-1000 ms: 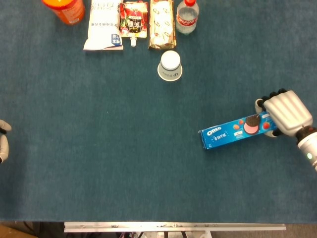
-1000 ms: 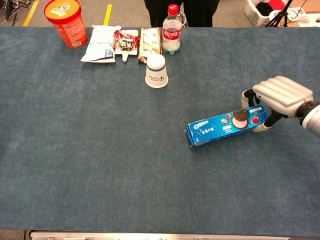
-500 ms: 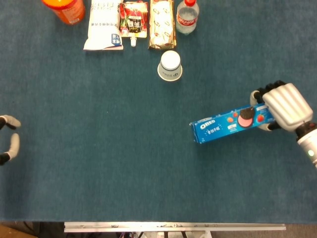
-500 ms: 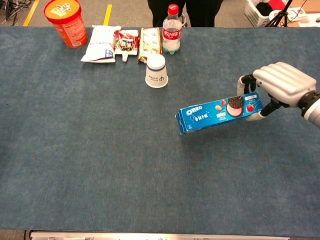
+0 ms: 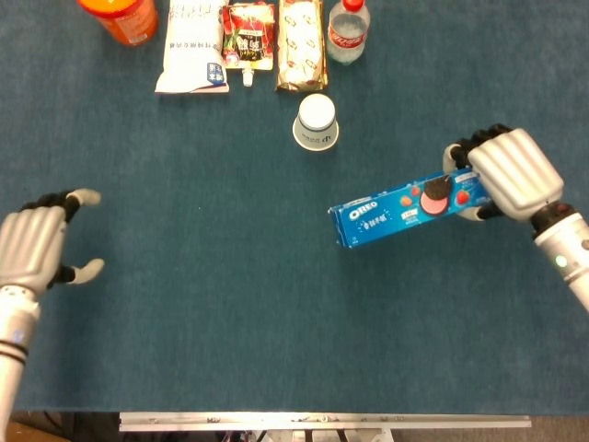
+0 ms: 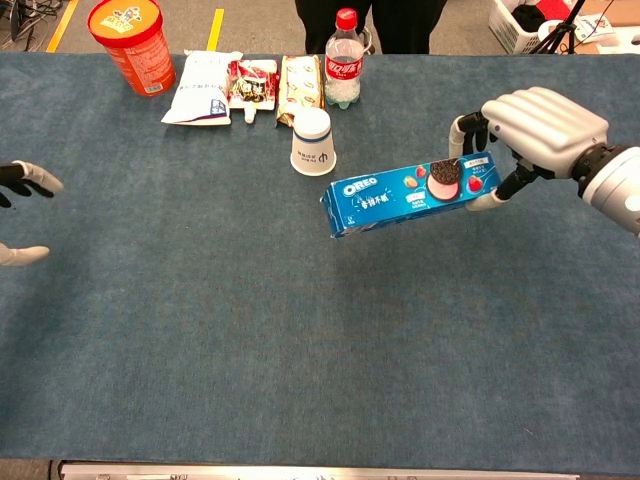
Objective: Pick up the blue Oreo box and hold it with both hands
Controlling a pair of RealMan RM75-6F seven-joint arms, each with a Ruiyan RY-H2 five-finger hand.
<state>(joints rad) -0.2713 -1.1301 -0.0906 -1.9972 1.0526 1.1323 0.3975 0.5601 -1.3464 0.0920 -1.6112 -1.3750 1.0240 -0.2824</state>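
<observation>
The blue Oreo box (image 5: 405,211) (image 6: 405,195) hangs lengthwise above the table, tilted with its left end lower. My right hand (image 5: 506,173) (image 6: 530,130) grips its right end, fingers over the far side and thumb under the near side. My left hand (image 5: 39,247) is at the left edge of the table, open, fingers apart and nothing in it. In the chest view only the fingertips (image 6: 28,180) of the left hand show at the left border. A wide stretch of blue cloth lies between the left hand and the box.
An upturned white paper cup (image 5: 316,121) (image 6: 312,141) stands just behind the box's left end. Along the back edge lie an orange tub (image 6: 131,44), a white bag (image 6: 204,89), two snack packs (image 6: 250,83) and a cola bottle (image 6: 343,59).
My right hand has lifted the Oreo box off the table and carried it left. My left hand has come in from the left edge with its fingers spread.
</observation>
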